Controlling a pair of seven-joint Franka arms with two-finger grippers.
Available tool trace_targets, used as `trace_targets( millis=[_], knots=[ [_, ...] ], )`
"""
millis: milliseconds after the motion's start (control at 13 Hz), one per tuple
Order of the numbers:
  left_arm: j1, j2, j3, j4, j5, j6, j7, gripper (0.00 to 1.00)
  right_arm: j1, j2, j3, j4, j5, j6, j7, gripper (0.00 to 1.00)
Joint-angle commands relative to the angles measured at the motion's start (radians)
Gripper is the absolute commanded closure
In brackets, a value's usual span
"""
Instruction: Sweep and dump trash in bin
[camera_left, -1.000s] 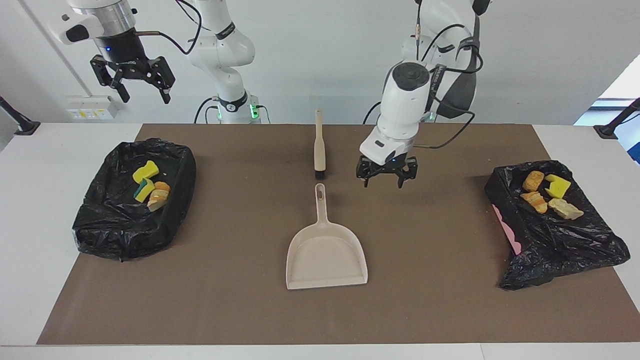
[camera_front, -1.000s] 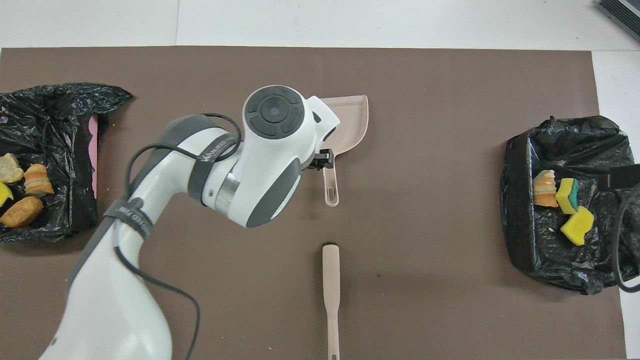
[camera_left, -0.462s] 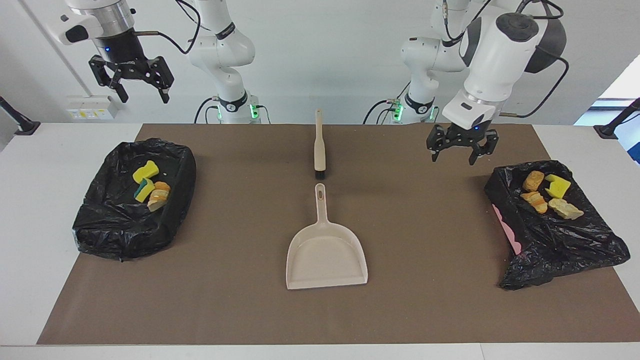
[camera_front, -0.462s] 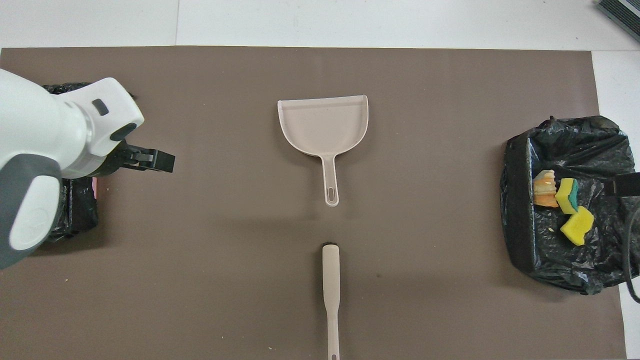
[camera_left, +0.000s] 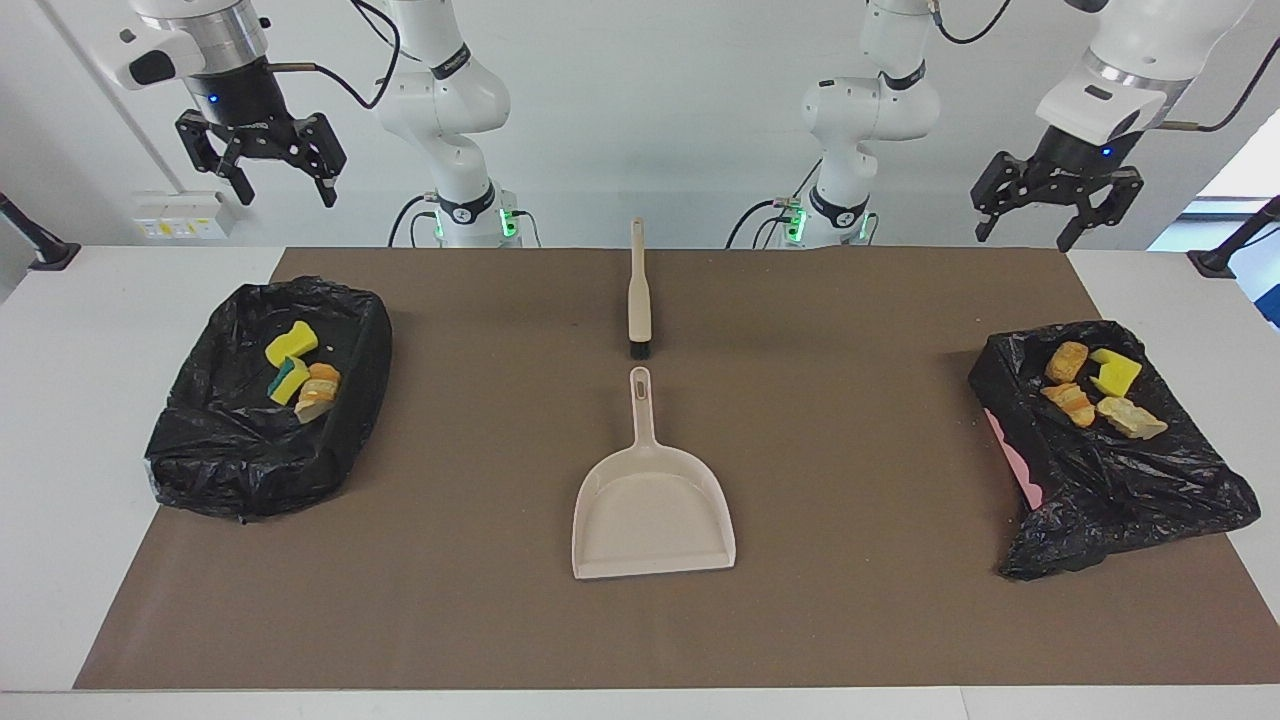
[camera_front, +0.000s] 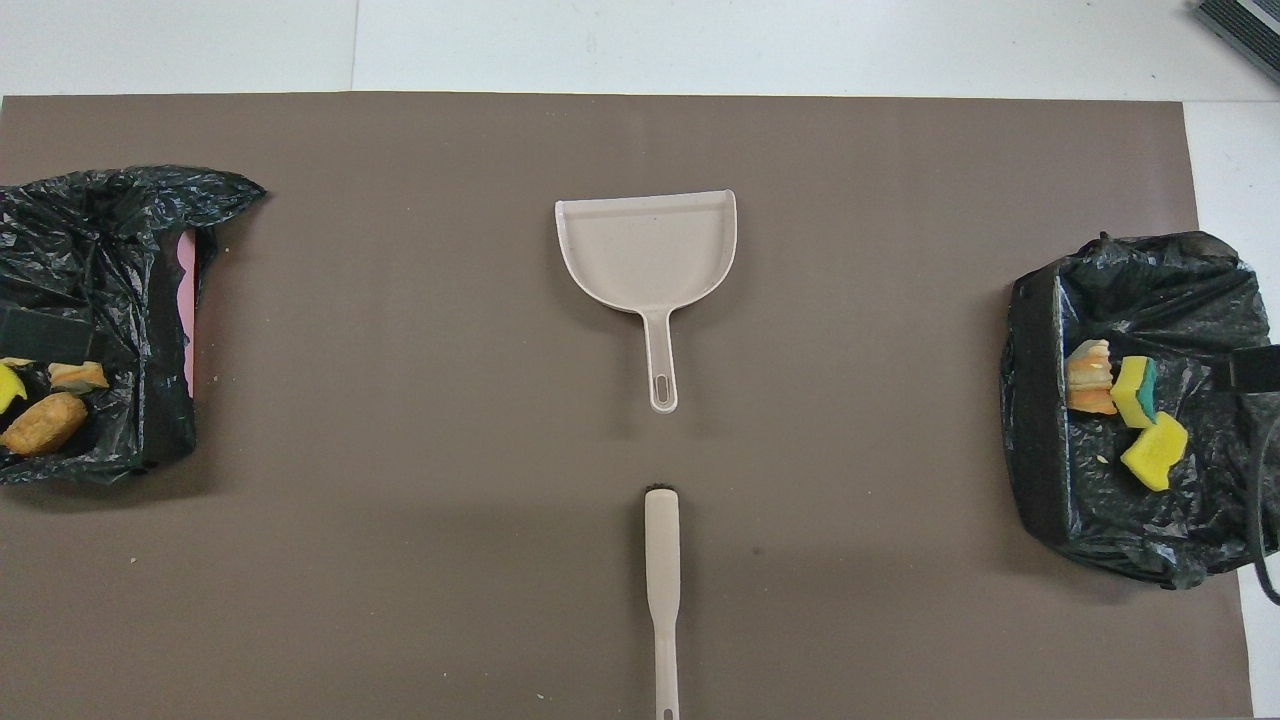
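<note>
Facing view: the left gripper (camera_left: 1047, 200) hangs open and empty, high over the bin (camera_left: 1150, 480) at the left arm's end. The right gripper (camera_left: 262, 160), also open and empty, hangs over the other bin (camera_left: 200, 460). Trash (camera_left: 1093, 389) lies in both bins, well apart from the dustpan (camera_left: 652, 510).

Overhead view: the brush (camera_front: 662, 570) lies nearer the robots than the dustpan (camera_front: 645, 245), in line with its handle. Trash (camera_front: 1125, 405) lies in the bins at the ends of the mat (camera_front: 400, 450).
</note>
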Motion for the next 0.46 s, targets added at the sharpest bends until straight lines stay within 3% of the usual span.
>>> trace_targets(
  millis=[0, 385],
  knots=[
    [0.023, 0.067, -0.009, 0.101, -0.017, -0.063, 0.015, 0.0, -0.029, 0.011, -0.008, 0.019, 0.001, -0.038, -0.031, 0.0],
    [0.021, 0.01, -0.017, 0.036, -0.008, -0.06, -0.002, 0.0, -0.046, 0.036, -0.011, 0.05, 0.032, -0.043, 0.011, 0.0]
  ],
)
